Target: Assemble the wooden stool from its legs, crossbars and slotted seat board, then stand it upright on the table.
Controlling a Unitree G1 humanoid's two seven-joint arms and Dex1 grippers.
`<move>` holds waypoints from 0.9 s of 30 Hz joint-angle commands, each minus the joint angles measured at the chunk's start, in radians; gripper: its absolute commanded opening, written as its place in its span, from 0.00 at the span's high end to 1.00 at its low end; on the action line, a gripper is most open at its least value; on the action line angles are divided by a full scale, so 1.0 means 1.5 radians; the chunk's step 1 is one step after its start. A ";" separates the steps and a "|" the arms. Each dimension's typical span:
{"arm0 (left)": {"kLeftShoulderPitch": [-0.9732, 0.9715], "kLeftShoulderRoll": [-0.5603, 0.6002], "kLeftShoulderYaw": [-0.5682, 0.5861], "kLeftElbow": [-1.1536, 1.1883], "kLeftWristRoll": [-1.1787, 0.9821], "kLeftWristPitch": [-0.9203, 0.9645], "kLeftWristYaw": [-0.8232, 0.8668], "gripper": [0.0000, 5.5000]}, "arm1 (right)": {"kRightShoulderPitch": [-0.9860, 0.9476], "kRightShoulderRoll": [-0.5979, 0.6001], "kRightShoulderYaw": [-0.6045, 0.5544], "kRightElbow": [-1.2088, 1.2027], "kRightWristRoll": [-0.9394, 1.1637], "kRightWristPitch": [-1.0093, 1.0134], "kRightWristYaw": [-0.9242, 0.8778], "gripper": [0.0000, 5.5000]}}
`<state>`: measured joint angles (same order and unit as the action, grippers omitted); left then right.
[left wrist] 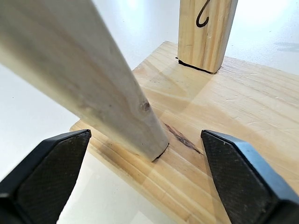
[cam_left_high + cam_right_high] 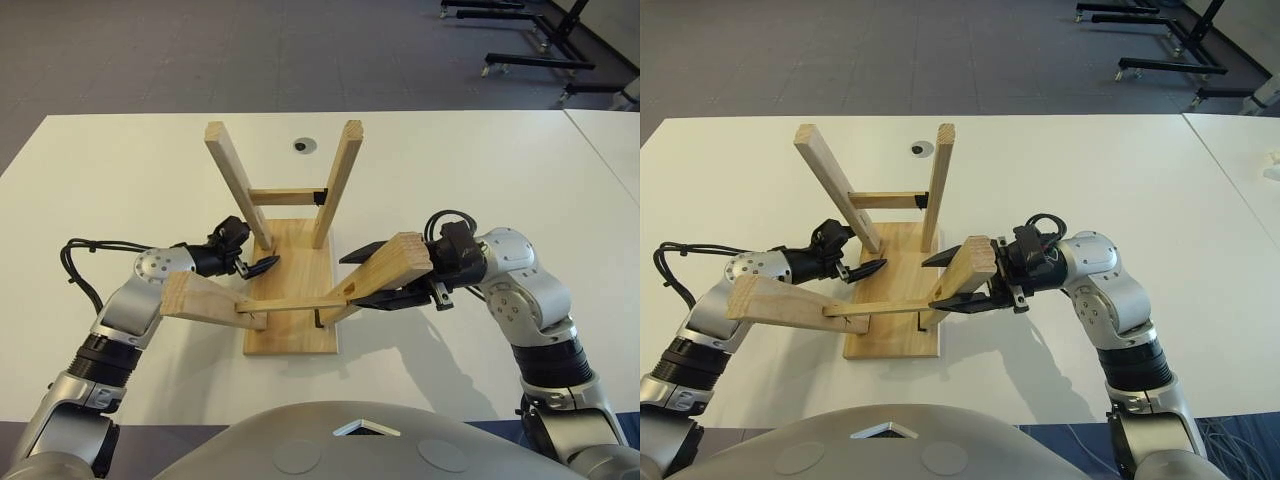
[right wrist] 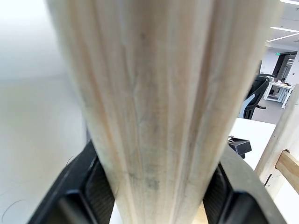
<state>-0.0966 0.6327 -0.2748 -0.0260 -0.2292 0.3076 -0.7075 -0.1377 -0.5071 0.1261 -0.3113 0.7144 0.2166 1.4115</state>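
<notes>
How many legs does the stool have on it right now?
4. Two stand in the seat board's far end: far left leg, far right leg. Two lean at the near end: near left leg, and near right leg, in the right gripper.

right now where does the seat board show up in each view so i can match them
left eye: seat board lies flat just left of centre, lower half.
right eye: seat board further left, same height.
left wrist: seat board across the right and bottom.
right wrist: blocked by the held leg; cannot tell.
shared landmark: far-right leg, upright in the board's far end.
</notes>
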 commanded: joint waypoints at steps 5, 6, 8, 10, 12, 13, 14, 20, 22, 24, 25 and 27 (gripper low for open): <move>0.097 0.003 -0.056 0.030 0.053 0.062 0.009 0.21 | 0.046 0.000 -0.026 -0.034 -0.010 -0.039 -0.021 0.61; 0.099 0.004 -0.056 0.028 0.052 0.063 0.011 0.21 | 0.052 -0.006 -0.030 -0.034 -0.010 -0.039 -0.018 0.61; 0.103 0.004 -0.058 0.025 0.051 0.064 0.014 0.21 | 0.060 -0.020 -0.033 -0.037 -0.003 -0.033 -0.003 0.61; 0.102 0.003 -0.059 0.025 0.051 0.064 0.016 0.21 | 0.064 -0.033 -0.032 -0.041 0.005 -0.025 0.009 0.62; 0.101 0.003 -0.059 0.027 0.051 0.063 0.017 0.21 | 0.066 -0.038 -0.028 -0.047 0.011 -0.029 0.022 0.62; 0.100 0.002 -0.059 0.028 0.051 0.063 0.017 0.21 | 0.071 -0.041 -0.027 -0.055 0.015 -0.032 0.032 0.62; 0.098 0.002 -0.060 0.030 0.052 0.063 0.016 0.21 | 0.083 -0.047 -0.026 -0.069 0.022 -0.034 0.042 0.62; 0.091 -0.001 -0.058 0.034 0.057 0.063 0.011 0.21 | 0.129 -0.066 -0.025 -0.112 0.036 -0.053 0.063 0.62; 0.088 -0.002 -0.058 0.037 0.057 0.063 0.010 0.21 | 0.121 -0.064 -0.030 -0.105 0.037 -0.051 0.048 0.62; 0.086 -0.002 -0.058 0.038 0.057 0.062 0.009 0.21 | 0.104 -0.060 -0.031 -0.087 0.033 -0.043 0.027 0.62; 0.086 -0.001 -0.058 0.037 0.057 0.062 0.009 0.21 | 0.094 -0.058 -0.029 -0.076 0.026 -0.041 0.019 0.62; 0.088 0.000 -0.058 0.034 0.057 0.062 0.009 0.21 | 0.078 -0.051 -0.024 -0.052 0.009 -0.043 0.002 0.62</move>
<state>-0.0619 0.6128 -0.2783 -0.0638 -0.2303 0.3069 -0.6799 0.0083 -0.5900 0.0858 -0.4209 0.7647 0.1508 1.4398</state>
